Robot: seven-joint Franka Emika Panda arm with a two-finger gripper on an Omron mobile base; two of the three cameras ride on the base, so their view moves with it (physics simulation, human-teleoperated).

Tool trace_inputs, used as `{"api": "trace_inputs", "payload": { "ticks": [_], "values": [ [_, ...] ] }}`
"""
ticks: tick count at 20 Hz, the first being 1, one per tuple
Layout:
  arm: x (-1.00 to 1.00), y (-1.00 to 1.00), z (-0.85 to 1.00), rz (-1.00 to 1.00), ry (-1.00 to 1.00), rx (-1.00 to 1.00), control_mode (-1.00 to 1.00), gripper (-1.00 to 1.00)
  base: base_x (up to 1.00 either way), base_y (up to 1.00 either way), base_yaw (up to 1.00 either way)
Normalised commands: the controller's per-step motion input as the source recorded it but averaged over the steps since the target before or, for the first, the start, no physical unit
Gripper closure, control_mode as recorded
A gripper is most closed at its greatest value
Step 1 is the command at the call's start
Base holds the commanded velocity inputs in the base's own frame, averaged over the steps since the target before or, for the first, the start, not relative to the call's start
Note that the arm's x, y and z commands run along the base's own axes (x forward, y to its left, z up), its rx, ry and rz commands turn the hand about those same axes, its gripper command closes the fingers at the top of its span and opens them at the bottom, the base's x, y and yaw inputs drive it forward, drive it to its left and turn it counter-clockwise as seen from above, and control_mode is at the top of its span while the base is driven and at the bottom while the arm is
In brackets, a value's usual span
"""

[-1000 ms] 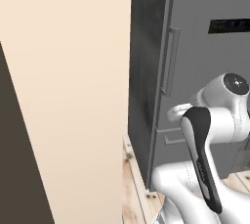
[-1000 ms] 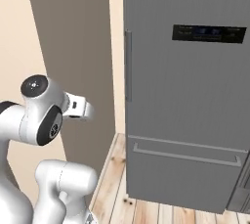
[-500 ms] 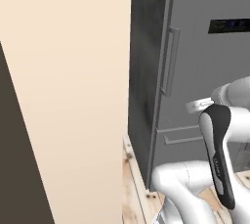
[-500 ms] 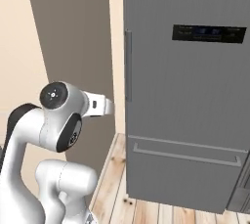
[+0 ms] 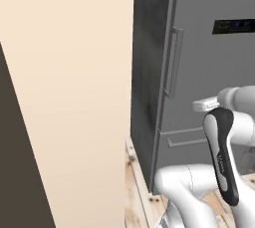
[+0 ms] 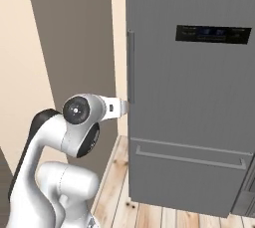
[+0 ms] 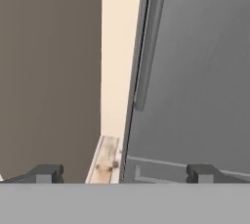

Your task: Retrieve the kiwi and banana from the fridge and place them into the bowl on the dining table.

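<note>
Barely started tbh; fridge [image 6: 194, 97] door was shut, handle [image 7: 149, 47] untouched; tool [image 7: 124, 174] spread wide, empty, aimed at it; fruit unfetched.

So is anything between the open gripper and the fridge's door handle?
Nothing. In the hand view the gripper, jaws wide apart and empty, faces the handle of the shut fridge across a bare gap, with only wooden floor below.

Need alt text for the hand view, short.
Closed dark-grey fridge door with its long vertical handle near the left edge. The open claw points at it, holding nothing; a beige wall and wood floor show beside the fridge.
</note>
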Motion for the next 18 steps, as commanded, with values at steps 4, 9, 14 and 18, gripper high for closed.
{"api": "trace_inputs", "payload": {
  "ticks": [4,9,14,18],
  "values": [
    [0.47,0.0,-0.43,0.0,-0.21,-0.04,-1.0,-1.0,0.0,0.0,0.0],
    [0.23,0.0,-0.18,0.0,-0.3,0.0,-1.0,-1.0,0.0,0.0,0.0],
    [0.08,0.09,0.0,0.01,-0.23,0.0,-1.0,-1.0,0.0,0.0,0.0],
    [0.1,0.34,0.0,0.01,-0.15,0.0,-1.0,-1.0,0.0,0.0,0.0]
  ]
}}
